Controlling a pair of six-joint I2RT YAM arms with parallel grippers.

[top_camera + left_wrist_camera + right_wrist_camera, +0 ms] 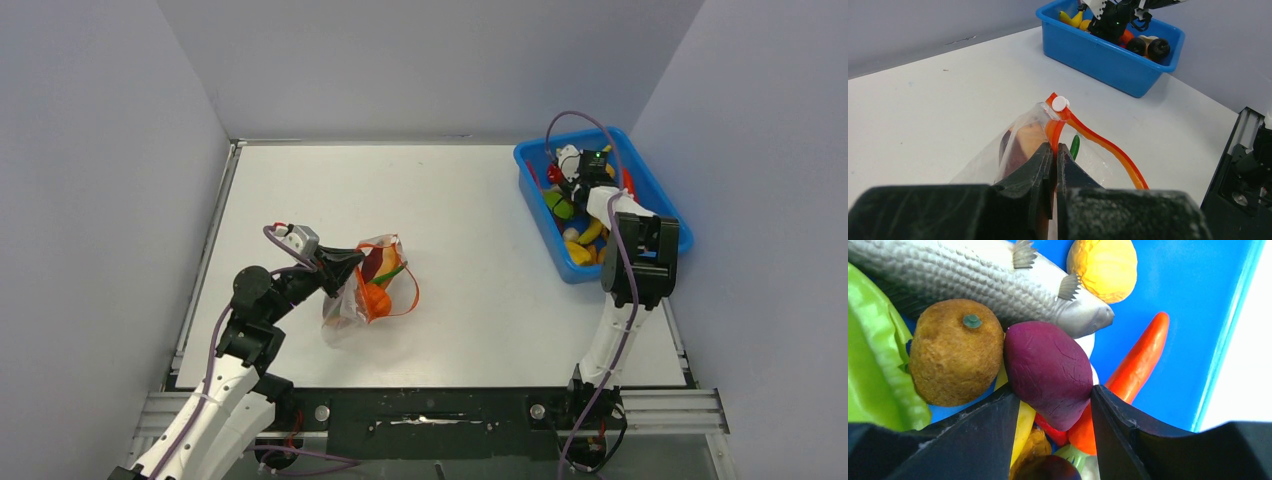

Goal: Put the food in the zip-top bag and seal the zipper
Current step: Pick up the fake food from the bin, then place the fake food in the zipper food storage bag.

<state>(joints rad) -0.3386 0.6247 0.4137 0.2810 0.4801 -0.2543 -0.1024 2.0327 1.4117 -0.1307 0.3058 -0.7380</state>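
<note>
Two grips we see: left end effector (1054, 146) pinches the zip-top bag (979, 167) at its zipper (1102, 145) — right end effector (1054, 390) spread astride a purple vegetable (1048, 365).

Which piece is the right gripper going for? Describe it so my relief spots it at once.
Look at the blue tray at the table's far right. Between the fingers of the right gripper there lies a dark purple lump: matte and wrinkled, unlike the fuzzy brown ball, the grey fish and the orange carrot beside it.

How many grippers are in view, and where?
2. Left gripper pinches the zipper of the zip-top bag; right gripper straddles a purple food piece in the blue tray.
</note>
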